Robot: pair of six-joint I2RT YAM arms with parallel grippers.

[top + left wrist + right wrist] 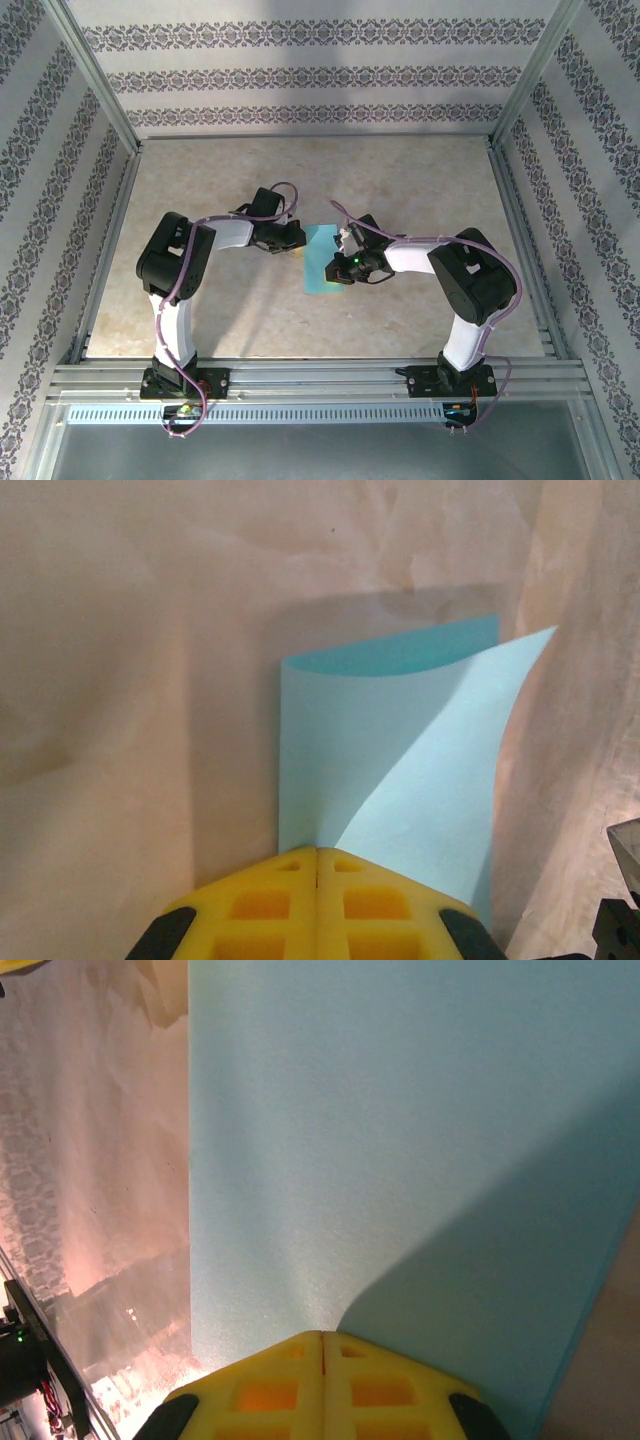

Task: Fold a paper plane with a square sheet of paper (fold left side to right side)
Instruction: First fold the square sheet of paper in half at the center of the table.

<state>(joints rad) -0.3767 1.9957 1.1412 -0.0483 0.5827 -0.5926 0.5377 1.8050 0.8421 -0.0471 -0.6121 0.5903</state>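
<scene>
The square sheet of paper [320,262] lies mid-table, cyan-blue and doubled over into a tall narrow shape. In the left wrist view the paper [400,760] has its fold along the left side, and its top layer curls up at the far right corner. My left gripper [298,243] is shut, and its yellow tips [317,850] sit at the paper's left side by the fold. My right gripper [341,262] is also shut, its tips [322,1334] down on the flat paper [380,1140]. No paper shows between either pair of jaws.
The tabletop [220,180] is beige and marbled, with bare room all round the paper. Aluminium rails [320,380] run along the near edge and the sides, and patterned walls [320,80] close in the cell. A dark part of the right arm [625,900] shows beside the paper.
</scene>
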